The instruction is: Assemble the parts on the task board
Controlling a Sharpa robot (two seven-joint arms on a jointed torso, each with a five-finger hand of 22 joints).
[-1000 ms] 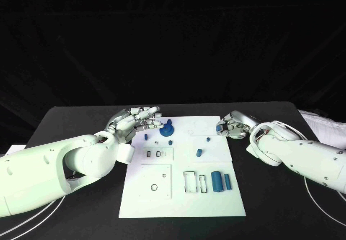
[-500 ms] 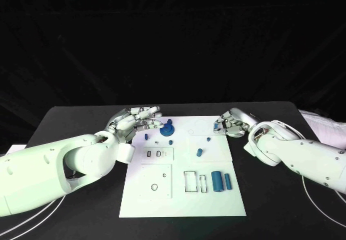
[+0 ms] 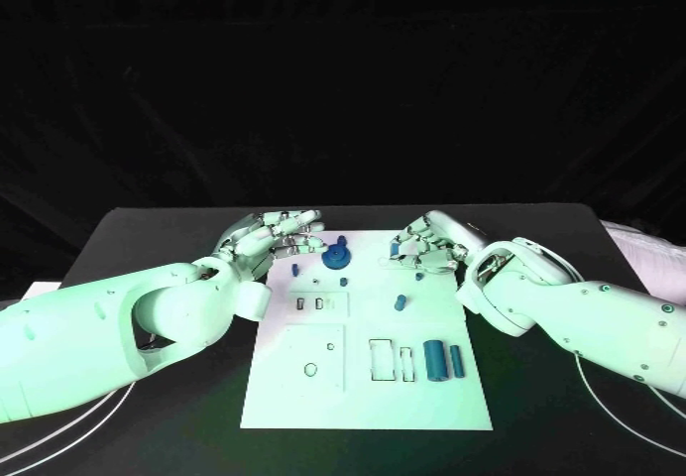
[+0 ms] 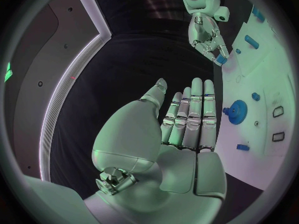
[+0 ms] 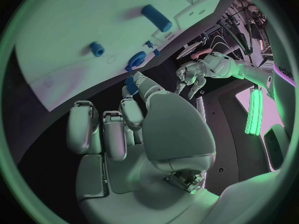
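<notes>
The white task board [image 3: 365, 397] lies mid-table. A blue gear [image 3: 337, 260] stands near its far edge, with small blue pegs [image 3: 400, 302] closer in and two blue cylinders [image 3: 443, 360] lying at the near right. My left hand [image 3: 272, 238] hovers at the board's far left corner, fingers straight and together, thumb apart, holding nothing [image 4: 187, 119]. My right hand [image 3: 426, 243] is over the board's far right part. It pinches a small blue part [image 5: 131, 80] between thumb and finger, and the same part [image 4: 221, 59] also shows in the left wrist view.
Rectangular slots [image 3: 386, 359] and an oval hole [image 3: 310, 370] are cut in the board's near half. White cables [image 3: 43, 441] trail off the table's near left. A pale cloth [image 3: 650, 248] lies at the right edge.
My right hand has moved left from beside the board's right edge to over its far right part, carrying the small blue part. My left hand has stayed in place.
</notes>
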